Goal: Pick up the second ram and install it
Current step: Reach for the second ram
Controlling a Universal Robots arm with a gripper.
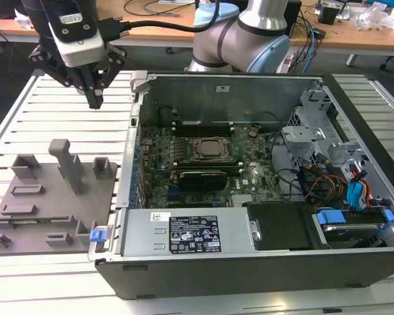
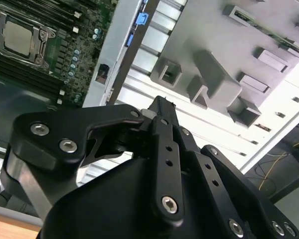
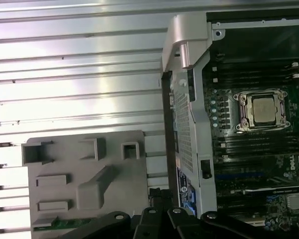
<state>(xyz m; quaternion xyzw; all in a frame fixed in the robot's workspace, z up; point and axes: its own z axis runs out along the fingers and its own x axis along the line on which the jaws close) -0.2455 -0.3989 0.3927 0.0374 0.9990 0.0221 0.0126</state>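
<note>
Jaws shut, empty; gripper (image 1: 96, 100) hangs off the grey tray (image 1: 52, 207), second ram (image 3: 65, 223) unpicked in it, so I'd call this the approach step, and a grasp needs them opened and aligned.

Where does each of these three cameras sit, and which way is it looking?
Exterior view: off the arm, looking down on computer case, grey tray, arm and pincer.
Second wrist view: on the wrist, looking past the pincer at tray and motherboard.
First wrist view: on the wrist, looking down on tray and case; pincer shows.
Shared: all see the tray.
</note>
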